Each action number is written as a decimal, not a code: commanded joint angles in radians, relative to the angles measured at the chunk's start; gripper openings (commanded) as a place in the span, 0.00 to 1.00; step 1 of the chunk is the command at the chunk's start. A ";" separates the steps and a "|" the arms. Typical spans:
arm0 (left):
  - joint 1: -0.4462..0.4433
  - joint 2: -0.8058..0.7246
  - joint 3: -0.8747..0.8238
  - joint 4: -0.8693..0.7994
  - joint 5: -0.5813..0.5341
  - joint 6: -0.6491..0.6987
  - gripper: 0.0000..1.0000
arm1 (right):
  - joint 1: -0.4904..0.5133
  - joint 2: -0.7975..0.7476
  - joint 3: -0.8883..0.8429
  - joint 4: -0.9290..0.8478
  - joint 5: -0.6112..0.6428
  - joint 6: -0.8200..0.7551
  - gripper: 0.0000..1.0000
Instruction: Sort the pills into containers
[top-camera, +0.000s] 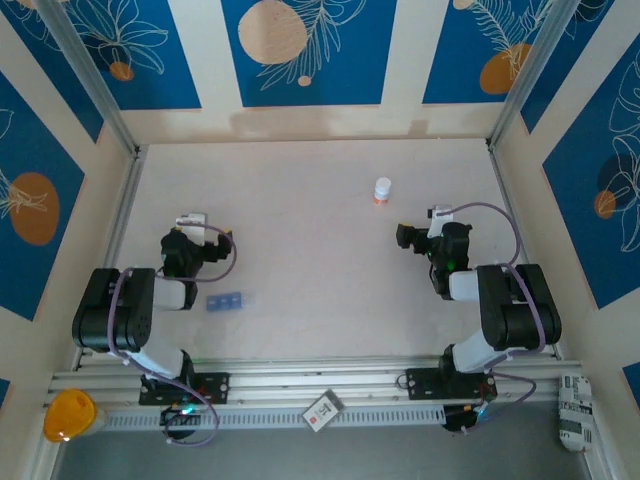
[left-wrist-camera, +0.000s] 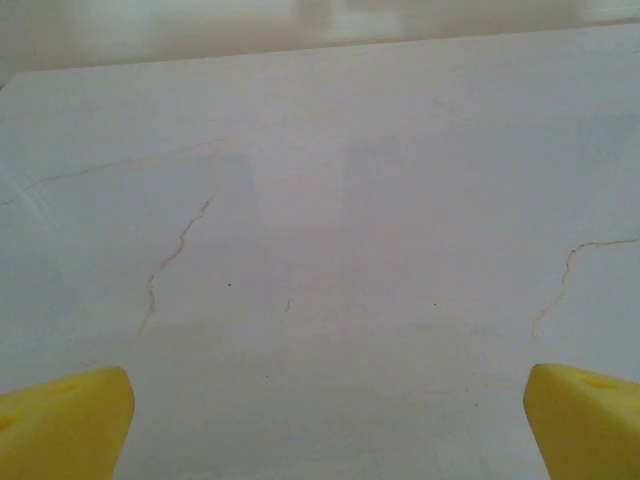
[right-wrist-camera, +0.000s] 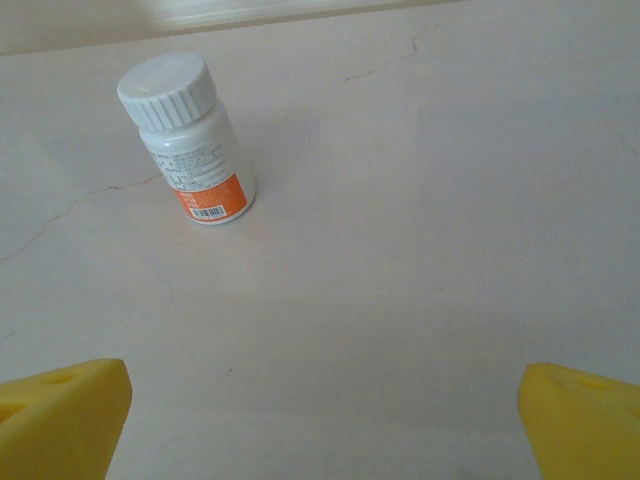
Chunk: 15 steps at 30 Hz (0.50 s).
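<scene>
Laboratory robot cell: pale tabletop (top-camera: 300, 260) walled by blue leaf-print panels (top-camera: 350, 50) on aluminium framing (top-camera: 88, 80); left arm (top-camera: 120, 315) and right arm (top-camera: 510, 310) bolted to a slotted rail (top-camera: 300, 382) at its near edge.

Your left arm (top-camera: 130, 315) and right arm (top-camera: 510, 310) are built alike, with chunky black joint housings linked by pale grey-white segments, each standing on a black base plate (top-camera: 185, 385). A thin lilac-grey cable (top-camera: 497, 208) loops from each wrist back along the arm. In your wrist views, the left gripper (left-wrist-camera: 325, 425) and the right gripper (right-wrist-camera: 322, 420) end in bright yellow fingertips (left-wrist-camera: 60, 425) with blunt, wedge-shaped corners.
</scene>
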<state>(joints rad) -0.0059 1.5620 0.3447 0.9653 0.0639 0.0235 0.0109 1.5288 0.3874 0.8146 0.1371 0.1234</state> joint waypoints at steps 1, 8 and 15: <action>0.004 0.003 -0.001 0.031 0.025 -0.017 1.00 | -0.005 -0.006 0.025 0.000 -0.016 -0.018 0.99; 0.004 0.004 0.008 0.014 0.025 -0.016 1.00 | -0.005 -0.006 0.025 0.000 -0.016 -0.018 0.99; 0.003 0.004 0.018 -0.006 0.024 -0.014 1.00 | -0.005 -0.006 0.025 0.001 -0.016 -0.018 0.99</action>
<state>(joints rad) -0.0059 1.5620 0.3454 0.9623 0.0708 0.0235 0.0109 1.5288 0.3874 0.8146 0.1371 0.1234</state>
